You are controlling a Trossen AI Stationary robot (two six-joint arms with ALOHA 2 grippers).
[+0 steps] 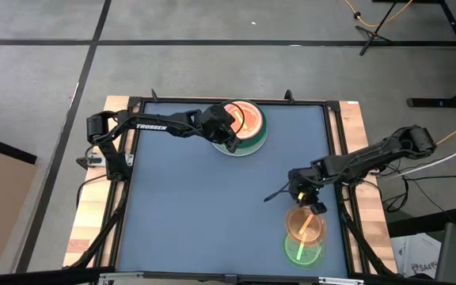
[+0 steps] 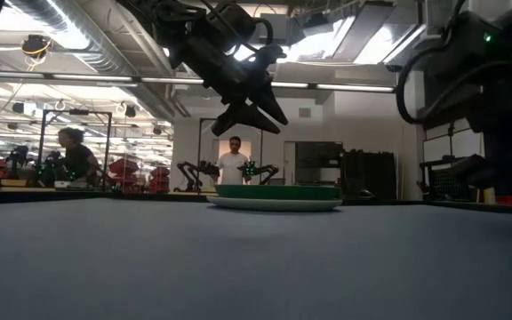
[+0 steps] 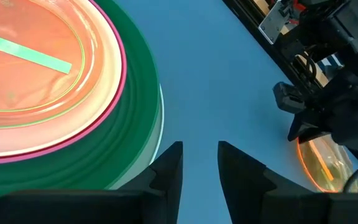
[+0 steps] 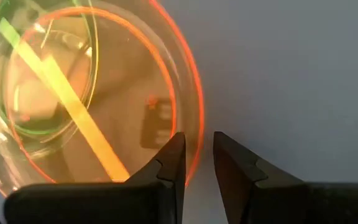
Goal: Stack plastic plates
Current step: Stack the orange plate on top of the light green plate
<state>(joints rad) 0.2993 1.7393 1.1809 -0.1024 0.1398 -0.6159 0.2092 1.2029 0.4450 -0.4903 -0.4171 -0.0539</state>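
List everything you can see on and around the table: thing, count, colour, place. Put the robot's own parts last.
Plate stack: one pile, pale plate at the bottom, then dark green, pink-rimmed, and a see-through orange one with a green stripe on top; far middle of the table.
Small orange plate: one, see-through, with an orange stripe; near right corner, overlapping the small green plate.
Small green plate: one, see-through, with a green stripe; near right corner.
Table: one, blue-grey top with a black frame.
People: two, in the room behind the table.
Left gripper: dark, above the near edge of the plate stack, fingers slightly apart, holding nothing.
Right gripper: dark, at the far rim of the small orange plate, fingers slightly apart.
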